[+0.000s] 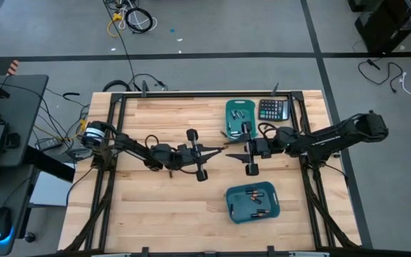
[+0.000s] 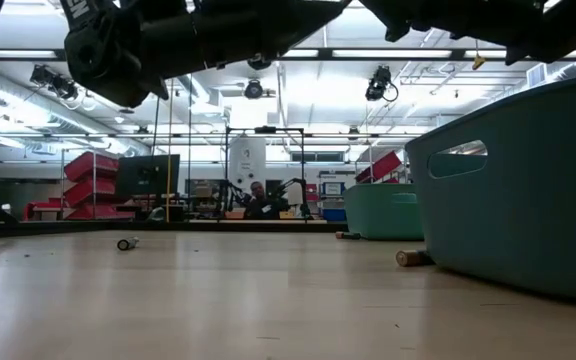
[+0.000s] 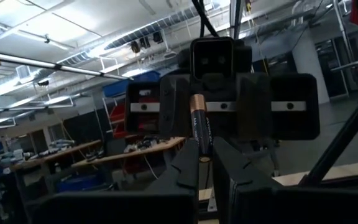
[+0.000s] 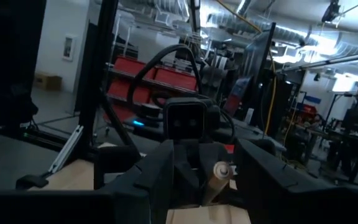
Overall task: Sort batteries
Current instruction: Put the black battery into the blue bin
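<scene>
A black battery with a copper-coloured end is held over the middle of the table by my left gripper, which is shut on it. My right gripper faces it tip to tip, open. In the right wrist view the battery shows end-on between the right fingers; whether they touch it I cannot tell. More batteries lie in the far teal bin and in the near teal bin. My left gripper pinches the battery's black end between its two fingers. The rest of the battery sticks out past the fingertips, copper end outermost. The fingers come from the table's left, slanting a little upward. The battery is lifted clear of the table.
A black calculator lies beside the far bin at the table's back right. Loose batteries rest on the wooden top, one close to the near bin's wall. Bare wood lies to the left and front.
</scene>
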